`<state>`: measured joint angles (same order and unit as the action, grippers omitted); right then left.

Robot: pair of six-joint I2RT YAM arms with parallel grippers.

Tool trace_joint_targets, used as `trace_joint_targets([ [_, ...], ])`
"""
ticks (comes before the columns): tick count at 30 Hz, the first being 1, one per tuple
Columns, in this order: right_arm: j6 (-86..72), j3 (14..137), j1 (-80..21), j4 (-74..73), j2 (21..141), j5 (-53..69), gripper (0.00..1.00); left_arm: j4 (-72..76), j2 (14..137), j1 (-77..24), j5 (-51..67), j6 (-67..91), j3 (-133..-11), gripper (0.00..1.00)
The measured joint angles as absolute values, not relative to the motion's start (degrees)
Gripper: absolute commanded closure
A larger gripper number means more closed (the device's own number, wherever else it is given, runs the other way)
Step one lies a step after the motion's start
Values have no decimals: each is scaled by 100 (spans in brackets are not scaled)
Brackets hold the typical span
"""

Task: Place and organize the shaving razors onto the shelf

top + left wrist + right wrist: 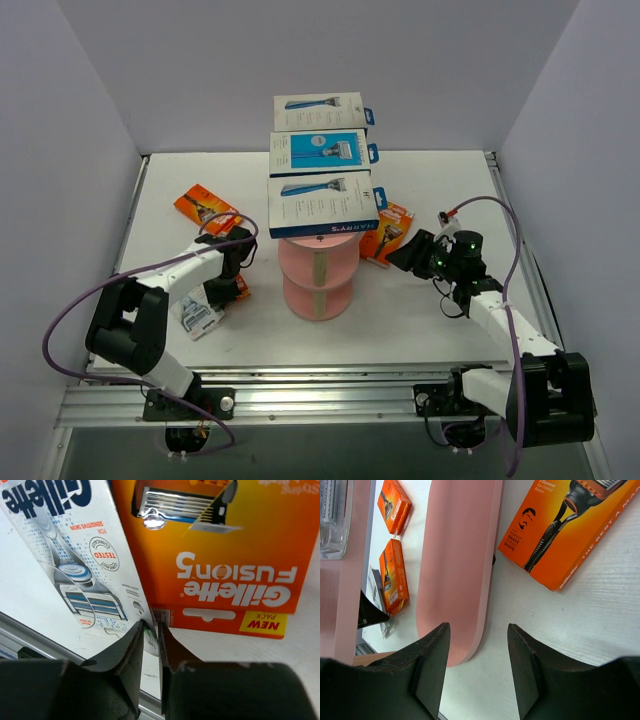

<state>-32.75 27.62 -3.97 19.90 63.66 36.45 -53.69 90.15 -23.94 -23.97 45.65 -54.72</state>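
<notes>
Pick-up is judged in hand — the left gripper (151, 645) is closed on the edge of the white pack (75, 570), on the table (400, 310) left of the shelf (318, 265); the right gripper (479, 665) is found open and empty — a lift onto the shelf is called for.

Your glossy orange cardboard Gillette Fusion5 razor card (235, 555) carries a printed razor picture (175, 505) that glares at 12 o'clock. At 10 o'clock, the white-and-blue Gillette razor pack (75, 570) looks smooth and shiny. The left gripper (150, 628) has matt black plastic jaws. The pink shelf (455, 570) reads smooth and matt, the white surface (580, 630) faintly grained.
</notes>
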Motion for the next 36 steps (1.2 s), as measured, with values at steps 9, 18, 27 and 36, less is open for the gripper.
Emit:
trace_joint_targets([
  [9,-3273,2762,-373,1988,6416,3629,55,-5509,9008,-2392,-2440,4602,-5566,98],
  [18,-3273,2762,-370,1988,6442,3629,55,-6132,7826,-2392,-2359,4615,-6010,98],
  [27,-3269,2762,-329,1900,6460,3632,57,-6611,6709,-2276,-2329,4676,-6423,98],
  [36,-3227,2790,-329,1428,6248,3629,57,-6689,5697,-2119,-2058,5013,-6429,98],
])
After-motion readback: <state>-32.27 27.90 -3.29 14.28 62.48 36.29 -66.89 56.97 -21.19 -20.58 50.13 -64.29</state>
